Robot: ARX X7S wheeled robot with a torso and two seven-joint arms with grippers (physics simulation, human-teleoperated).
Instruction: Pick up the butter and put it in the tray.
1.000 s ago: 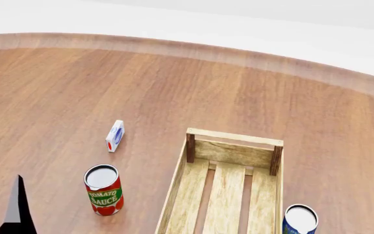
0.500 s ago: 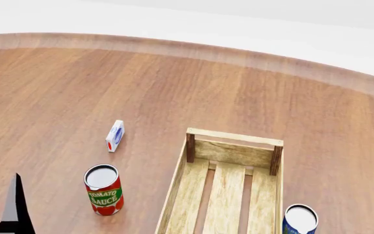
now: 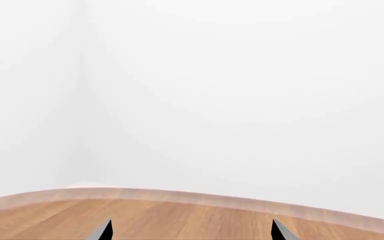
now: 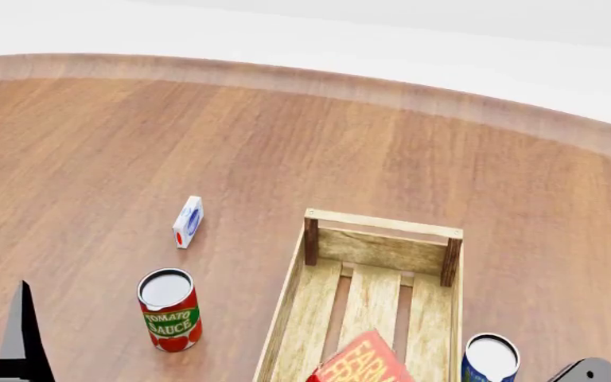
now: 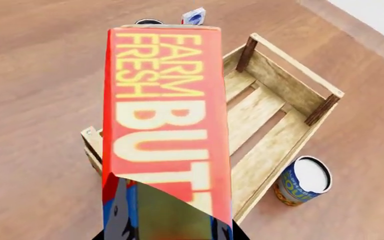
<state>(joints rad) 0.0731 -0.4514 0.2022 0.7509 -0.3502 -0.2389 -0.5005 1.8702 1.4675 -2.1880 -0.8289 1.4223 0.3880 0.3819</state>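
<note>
The butter (image 5: 165,115), a red carton with yellow and white lettering, fills the right wrist view, held in my right gripper (image 5: 168,227) above the pale wooden tray (image 5: 282,80). In the head view the butter (image 4: 361,364) shows at the bottom edge over the tray (image 4: 382,251), and part of the right arm (image 4: 587,371) shows at the bottom right. My left gripper (image 3: 190,232) has its fingertips wide apart and empty over bare table; one left fingertip (image 4: 17,338) shows at the head view's bottom left.
A red tomato sauce can (image 4: 169,309) stands left of the tray. A small white box with red and blue marks (image 4: 188,222) lies beyond it. A blue can (image 4: 490,359) stands by the tray's right side; it also shows in the right wrist view (image 5: 303,181). The table's curved far edge (image 4: 391,87) runs across the back.
The butter and part of the right arm have come into the head view at the bottom, over the tray. The left fingertip has risen slightly higher.
</note>
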